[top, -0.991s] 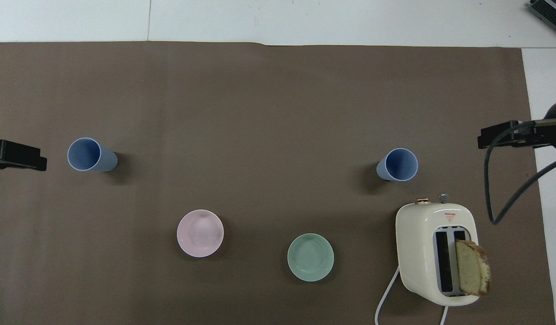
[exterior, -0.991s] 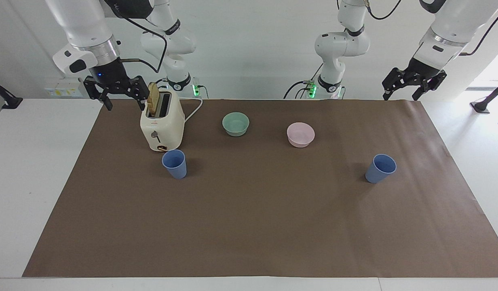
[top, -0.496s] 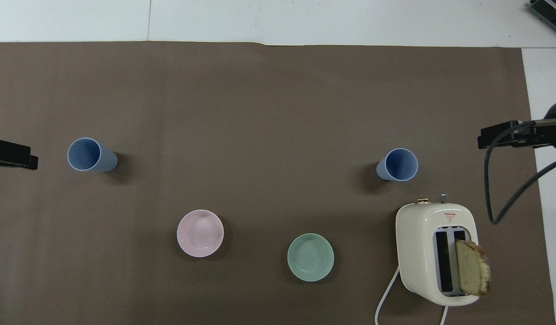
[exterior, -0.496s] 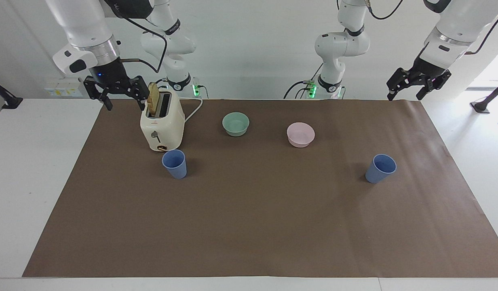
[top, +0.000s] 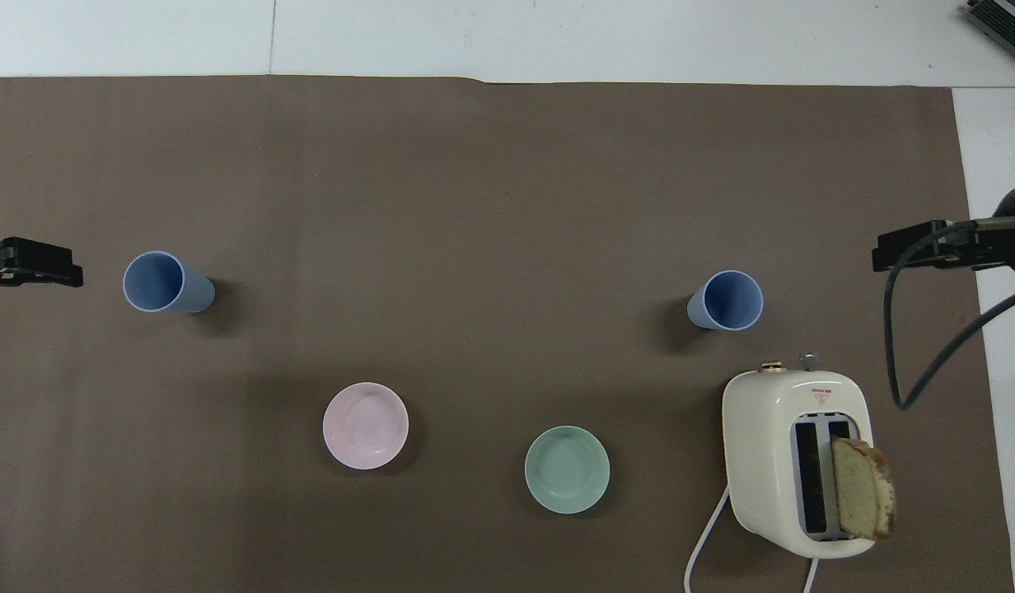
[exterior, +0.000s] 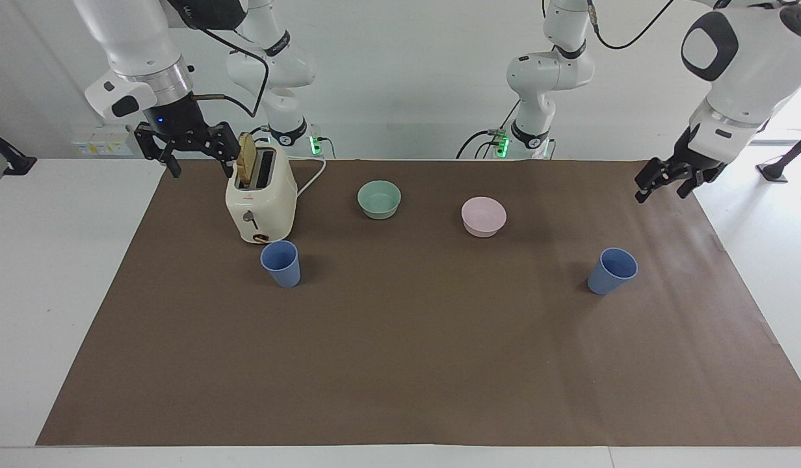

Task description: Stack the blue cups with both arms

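A: Where are the blue cups sitting?
B: One [exterior: 281,263] by the toaster [exterior: 261,201], one [exterior: 612,271] toward the left arm's end.
A: Fingers?
B: Left gripper [exterior: 664,184] and right gripper [exterior: 194,158] are both hanging open, empty.

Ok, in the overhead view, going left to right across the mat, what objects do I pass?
Blue cup → pink bowl → green bowl → second blue cup → toaster with bread slice.

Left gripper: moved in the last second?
Yes. In the facing view the left gripper has come down and out toward its own end of the brown mat, now lower against the mat's corner there. It is open and empty.
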